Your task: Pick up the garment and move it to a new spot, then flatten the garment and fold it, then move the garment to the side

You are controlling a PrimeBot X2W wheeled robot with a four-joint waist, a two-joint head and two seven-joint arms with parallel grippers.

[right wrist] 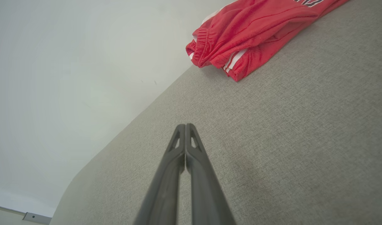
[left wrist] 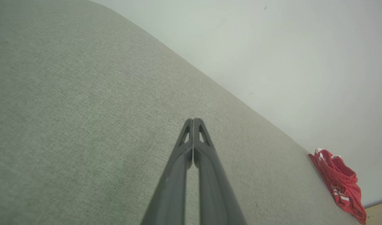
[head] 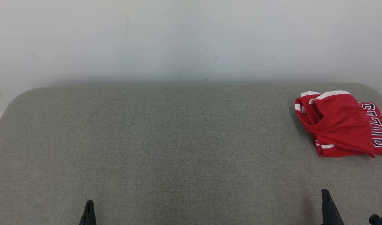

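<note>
Head view reads garment (head: 338, 128) lettering (head: 381, 132); wrist views: left claw (left wrist: 193, 120), right claw (right wrist: 185, 126) closed, empty.

A plain white wall (head: 191, 37) is running across the 12 o'clock side of the head view, carrying a few faint scuff marks (head: 216, 58) near its middle. Below it, a grey woven upholstered surface (head: 165, 140) with rounded far corners is stretching from 9 to 3 o'clock. Soft, even light is falling on both. A sliver of pale wooden floor (left wrist: 378, 214) is showing at 5 o'clock in the left wrist view.
</note>
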